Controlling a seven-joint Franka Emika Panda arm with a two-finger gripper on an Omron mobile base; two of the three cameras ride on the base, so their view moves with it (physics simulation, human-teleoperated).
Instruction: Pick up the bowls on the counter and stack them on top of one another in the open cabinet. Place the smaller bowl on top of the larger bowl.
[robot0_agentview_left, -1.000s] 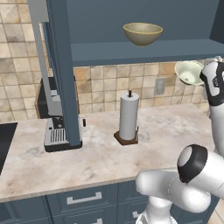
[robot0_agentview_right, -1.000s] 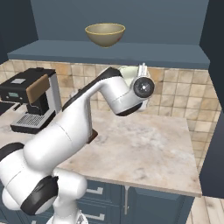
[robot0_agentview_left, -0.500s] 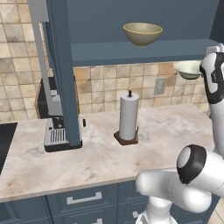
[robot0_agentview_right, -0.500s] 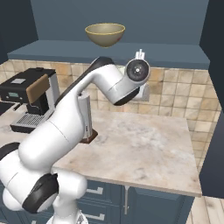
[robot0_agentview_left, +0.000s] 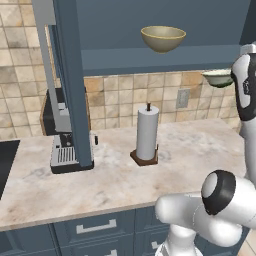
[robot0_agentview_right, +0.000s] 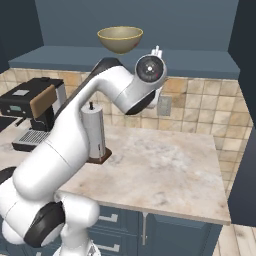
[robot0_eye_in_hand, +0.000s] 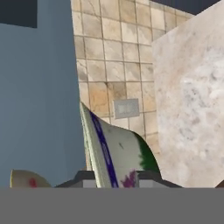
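Your tool (robot0_eye_in_hand: 116, 178) clamped on one smaller bowl (robot0_agentview_left: 218, 78) in front of cabinet (robot0_agentview_left: 150, 55), one larger bowl (robot0_agentview_left: 163, 38) on its shelf, one paper towel roll (robot0_agentview_left: 147, 132) on counter (robot0_agentview_left: 115, 175).

The cabinet (robot0_agentview_left: 150, 55) shelf carries the larger bowl (robot0_agentview_left: 163, 38), upright toward its middle. Below, the counter (robot0_agentview_left: 200, 145) bears a paper towel roll (robot0_agentview_left: 147, 134) on its dark base and what looks like a coffee machine (robot0_agentview_right: 30, 112) at the left.
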